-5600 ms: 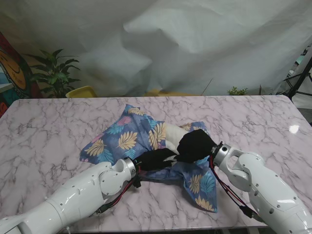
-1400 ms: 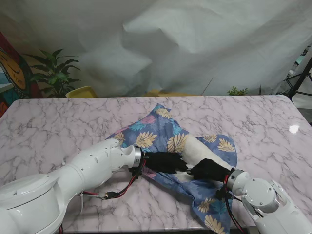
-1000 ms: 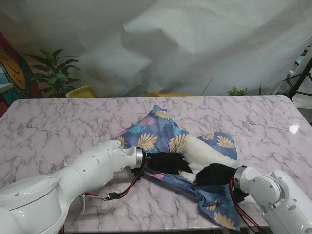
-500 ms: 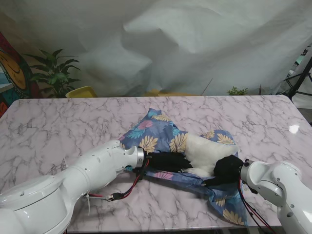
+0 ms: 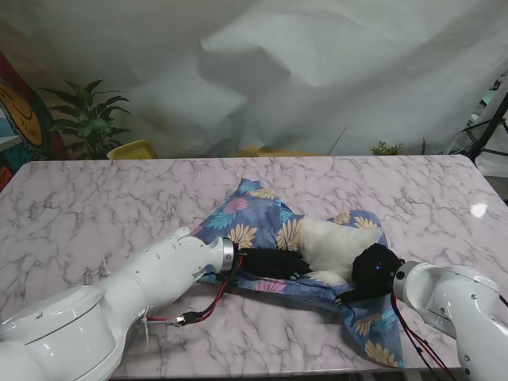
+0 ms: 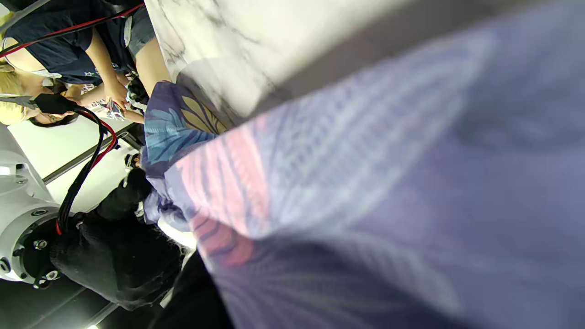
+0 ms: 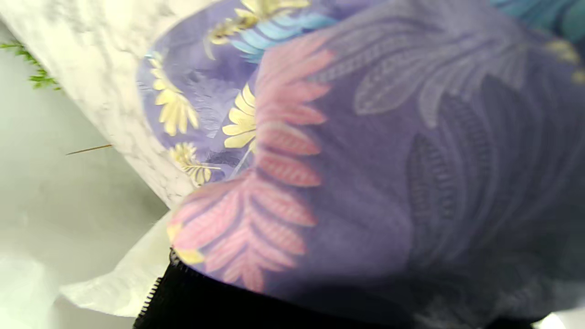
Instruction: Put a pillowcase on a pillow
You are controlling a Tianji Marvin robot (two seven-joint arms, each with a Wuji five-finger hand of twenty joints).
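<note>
Gripping the near edge of the pillowcase [image 5: 266, 216], the right hand [image 5: 373, 271] has swung in from the near right and now sits closed on the cloth at the pillow's right end, where a second ago it was nearer to me. The left hand [image 5: 271, 261] has held its place, its dark fingers reaching rightward along the near lip of the opening; whether they pinch the fabric I cannot tell, since the left wrist view is largely filled by blurred cloth. Between the two hands the white pillow [image 5: 337, 246] lies with no less of it bare than before, though I read the case as being drawn over it, roughly half done. The pillow rests right of the marble table's [image 5: 95, 206] middle, its long axis running from far left to near right, its covered end pointing far left into the case and its bare end toward the right hand.
</note>
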